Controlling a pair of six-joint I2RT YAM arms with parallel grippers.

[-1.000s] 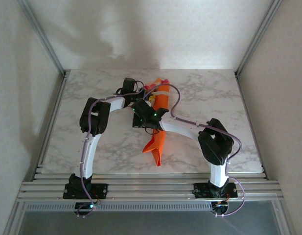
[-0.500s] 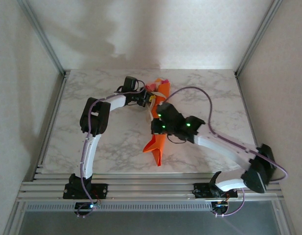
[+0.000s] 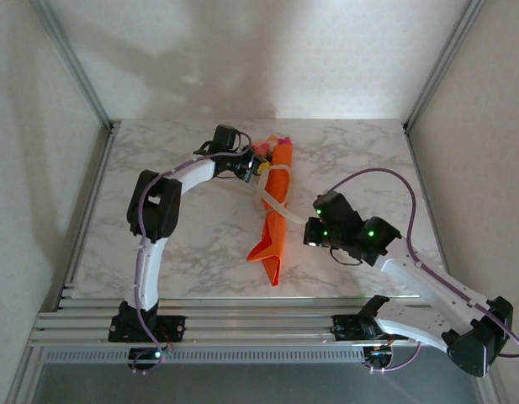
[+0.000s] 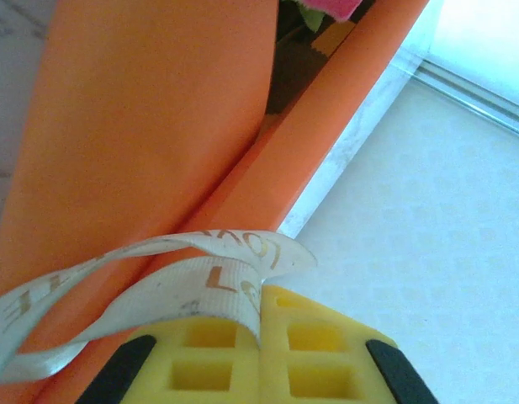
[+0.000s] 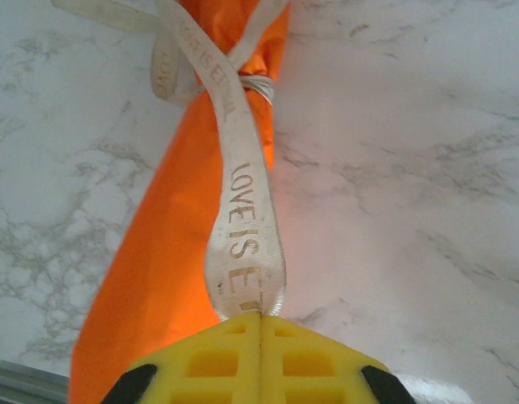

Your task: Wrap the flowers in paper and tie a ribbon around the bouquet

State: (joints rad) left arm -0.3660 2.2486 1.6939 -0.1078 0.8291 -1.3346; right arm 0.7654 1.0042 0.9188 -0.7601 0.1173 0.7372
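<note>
1 ribbon (image 5: 242, 210) (printed "LOVE IS E…") crossing orange bouquet (image 5: 162, 261).

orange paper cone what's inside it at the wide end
Pink rose heads poke from the wide far end of the paper, and the left wrist view catches magenta petal and green inside the opening. The stems are covered by the paper.

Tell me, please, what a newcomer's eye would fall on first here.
The bright orange bouquet lying at the middle of the marble table stands out first, pink flowers peeping from its far end. A cream lettered ribbon crosses around it, one end pinched in the shut left end effector near the flowers, the other stretched to the shut right end effector on its right.
</note>
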